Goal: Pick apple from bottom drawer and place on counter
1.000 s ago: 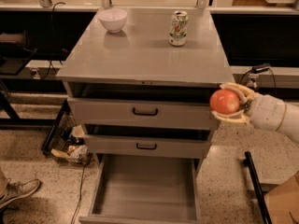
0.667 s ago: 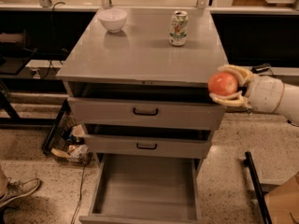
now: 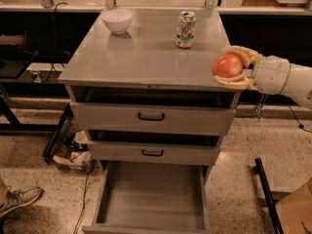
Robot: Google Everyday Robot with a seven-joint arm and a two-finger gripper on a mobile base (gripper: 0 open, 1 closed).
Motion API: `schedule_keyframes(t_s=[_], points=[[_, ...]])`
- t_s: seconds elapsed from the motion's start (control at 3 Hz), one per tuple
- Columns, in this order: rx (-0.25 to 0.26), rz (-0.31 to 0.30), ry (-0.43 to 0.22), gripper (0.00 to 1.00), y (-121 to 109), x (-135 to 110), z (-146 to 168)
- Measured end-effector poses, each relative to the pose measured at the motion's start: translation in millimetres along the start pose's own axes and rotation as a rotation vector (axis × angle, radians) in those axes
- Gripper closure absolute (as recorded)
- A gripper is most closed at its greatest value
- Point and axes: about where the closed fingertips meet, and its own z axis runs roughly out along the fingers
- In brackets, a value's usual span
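My gripper (image 3: 233,67) comes in from the right and is shut on the red-orange apple (image 3: 226,66), one cream finger above it and one below. It holds the apple at the right edge of the grey counter (image 3: 146,52), over the front right corner. The bottom drawer (image 3: 151,199) is pulled out wide below and looks empty inside.
A white bowl (image 3: 117,20) stands at the counter's back left and a soda can (image 3: 185,29) at the back right. The two upper drawers with black handles (image 3: 151,116) are slightly open. A shoe (image 3: 17,201) and clutter (image 3: 73,152) lie on the floor at left.
My gripper has risen with the apple, from beside the top drawer's front to the level of the counter's right edge.
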Motion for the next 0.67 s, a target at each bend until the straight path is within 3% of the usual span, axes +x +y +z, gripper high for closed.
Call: schedule_keyframes(t_s=[0.33,0.67], points=[[-0.012,-0.003,-0.019,1.00,-15,-5,13],[-0.078,0.001,0.004,1.00,-40,-8,37]])
